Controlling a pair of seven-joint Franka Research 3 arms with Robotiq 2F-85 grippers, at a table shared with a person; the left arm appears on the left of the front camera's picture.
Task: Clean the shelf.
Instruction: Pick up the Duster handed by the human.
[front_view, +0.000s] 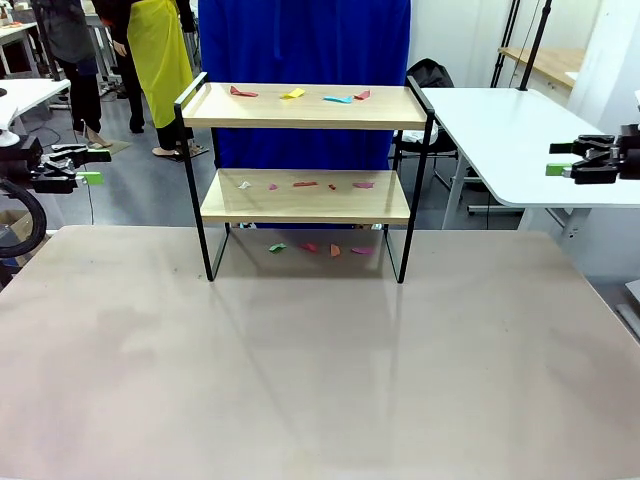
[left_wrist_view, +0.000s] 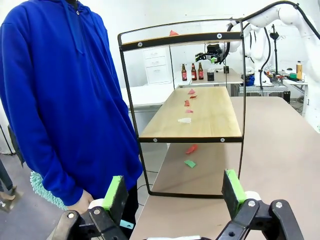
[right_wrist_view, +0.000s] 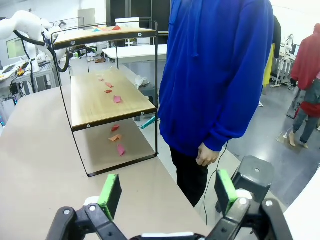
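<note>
The shelf (front_view: 300, 206) stands upper centre in the front view, at the far edge of the table (front_view: 300, 360), with paper scraps (front_view: 292, 94) on both boards. The left gripper (front_view: 98, 165) at mid-left and the right gripper (front_view: 562, 162) at mid-right both have their fingers apart.

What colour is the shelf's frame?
Black; the shelf frame shows best in the left wrist view.

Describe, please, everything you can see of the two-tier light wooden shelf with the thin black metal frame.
The shelf stands upright at the far middle of the beige table, on four thin black legs. Two light wooden boards sit in its black metal frame, one above the other. Small coloured scraps lie scattered on both boards and on the table beneath.
</note>
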